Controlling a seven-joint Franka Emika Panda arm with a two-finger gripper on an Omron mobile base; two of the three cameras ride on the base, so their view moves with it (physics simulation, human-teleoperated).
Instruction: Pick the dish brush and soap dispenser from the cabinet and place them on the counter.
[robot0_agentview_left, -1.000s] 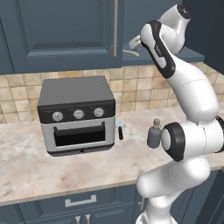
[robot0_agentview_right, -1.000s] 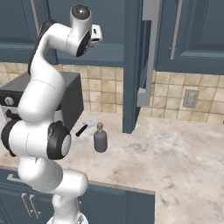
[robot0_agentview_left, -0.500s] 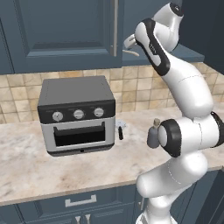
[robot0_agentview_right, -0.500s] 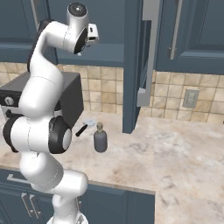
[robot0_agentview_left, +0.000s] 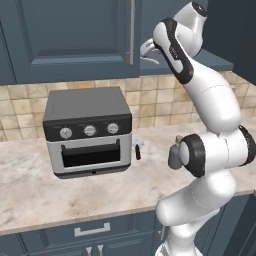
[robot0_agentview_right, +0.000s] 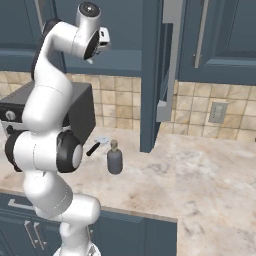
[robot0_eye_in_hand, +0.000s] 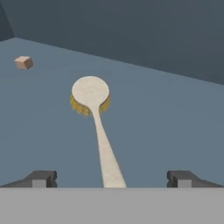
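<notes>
In the hand view the dish brush (robot0_eye_in_hand: 98, 127) lies on the blue-grey cabinet shelf (robot0_eye_in_hand: 175, 118), round cream head with yellow bristles far from me, its slender handle running back between my fingertips. My gripper (robot0_eye_in_hand: 111, 179) is open, one fingertip (robot0_eye_in_hand: 41, 178) on each side of the handle end and clear of it. From the left base view my hand (robot0_agentview_left: 146, 48) reaches up into the cabinet (robot0_agentview_left: 70, 40). The soap dispenser (robot0_agentview_right: 115, 159) stands upright on the counter (robot0_agentview_right: 205, 175), half hidden behind my elbow in the left base view (robot0_agentview_left: 173, 156).
A toaster oven (robot0_agentview_left: 87, 130) sits on the counter at left. A small white item with a black handle (robot0_agentview_right: 95, 147) lies beside the soap bottle. The open cabinet door (robot0_agentview_right: 151, 75) hangs edge-on over the counter. A small tan cube (robot0_eye_in_hand: 23, 62) rests further back on the shelf.
The arm's upper links have shifted slightly and the hand has edged a little further into the cabinet. The soap dispenser has stayed in place on the counter.
</notes>
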